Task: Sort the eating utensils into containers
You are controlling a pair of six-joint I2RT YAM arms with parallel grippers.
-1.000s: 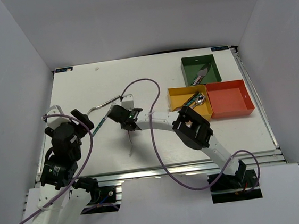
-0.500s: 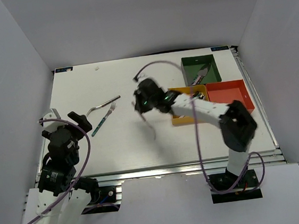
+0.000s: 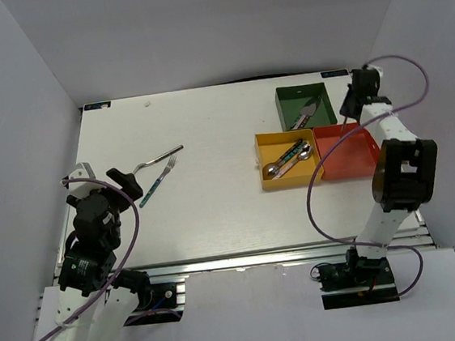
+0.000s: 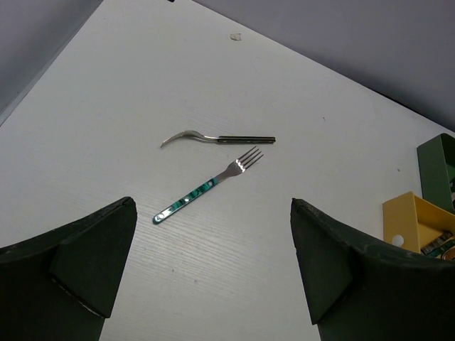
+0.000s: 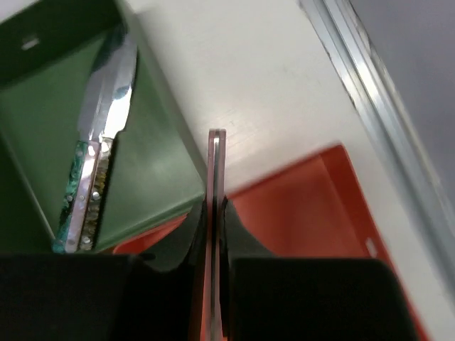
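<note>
Three trays sat at the right of the bench point(image 3: 216, 220): a dark green tray point(image 3: 321, 95) farthest back, with a yellow tray point(image 3: 269, 143) and a red tray point(image 3: 360, 156) side by side in front of it. Knives point(image 3: 305, 114) lay in the green tray and teal-handled spoons point(image 3: 290, 157) in the yellow one. The right tool point(image 3: 352, 107) hung above the far edge of the red tray, just beside the green tray's corner. It was clenched on a slim utensil point(image 5: 216, 163), seen edge-on, so its type could not be told. The left tool point(image 4: 211, 234) hovered over the near left of the bench, fully released and grasping nothing. Ahead of it a teal-handled fork point(image 4: 207, 188) lay flat. A black-handled utensil point(image 4: 217, 138) with a curved head lay just beyond, near the fork but apart from it.
</note>
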